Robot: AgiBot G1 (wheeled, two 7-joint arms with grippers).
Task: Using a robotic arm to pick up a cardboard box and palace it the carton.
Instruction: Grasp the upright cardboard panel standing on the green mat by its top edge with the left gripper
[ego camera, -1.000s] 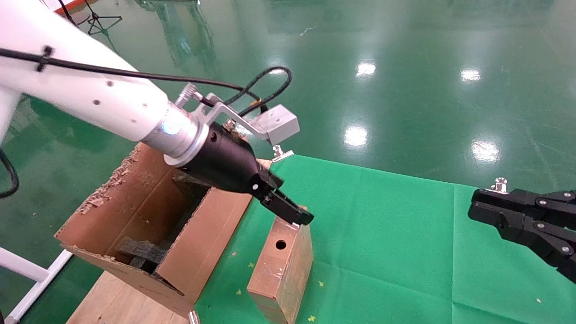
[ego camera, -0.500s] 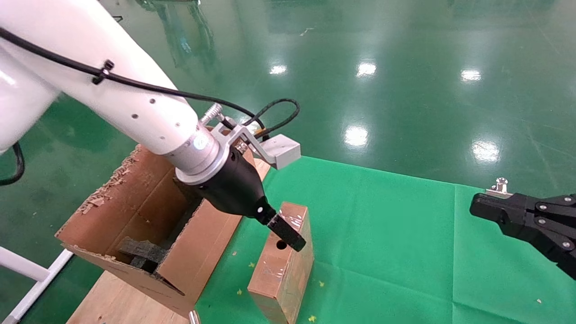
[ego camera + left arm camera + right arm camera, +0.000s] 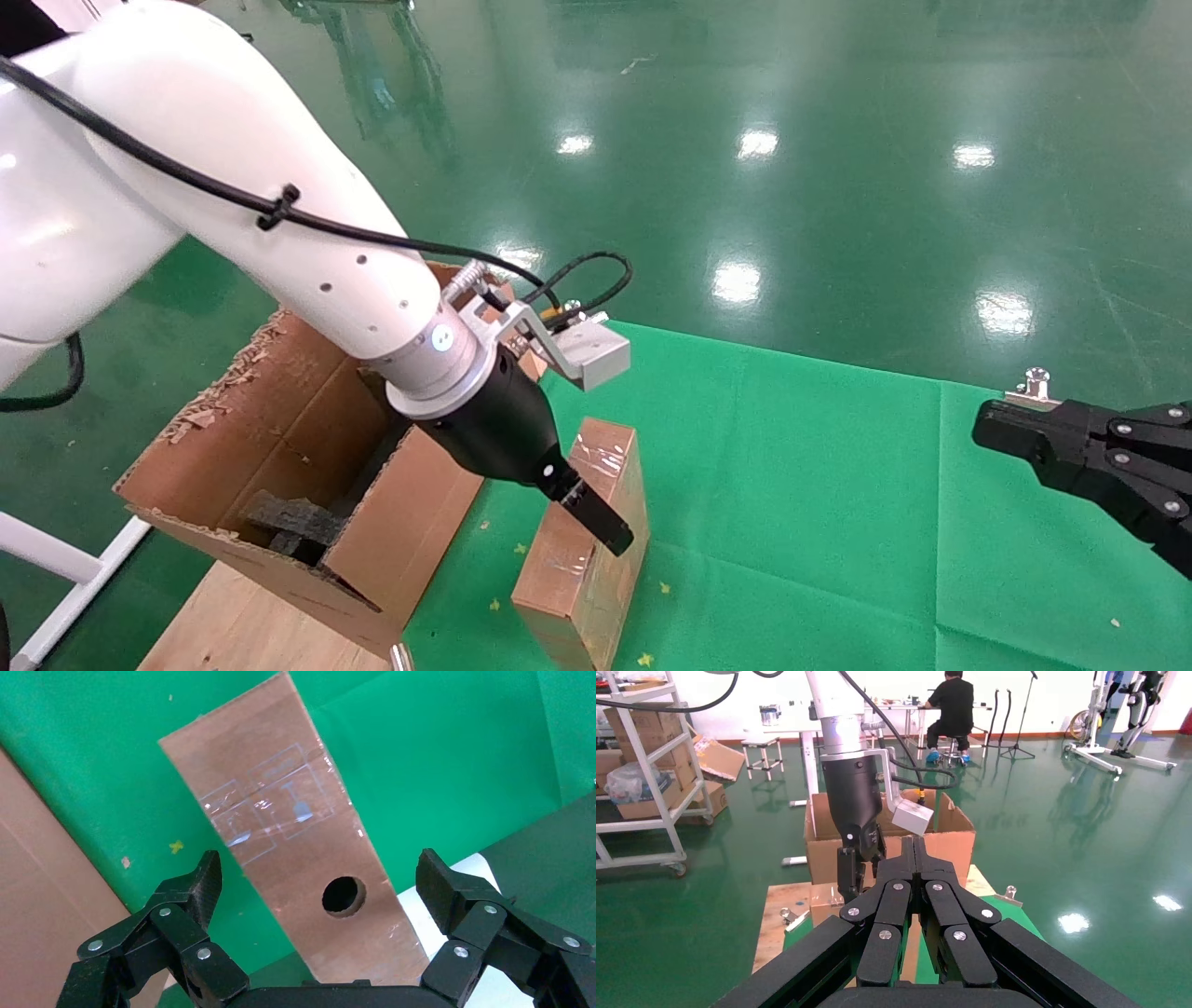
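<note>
the left gripper (image 3: 320, 903) of the robotic arm (image 3: 279, 242) hung spread wide astride the cardboard box (image 3: 582, 550) — not touching it — which stood on the green cloth (image 3: 819, 485) just beside the carton (image 3: 307, 466), while the right gripper (image 3: 916, 855) sat clenched well apart.

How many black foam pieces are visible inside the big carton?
1 black foam piece shows for certain, low inside the carton, at its near end. Others may be hidden by the left gripper arm or the carton wall.
</note>
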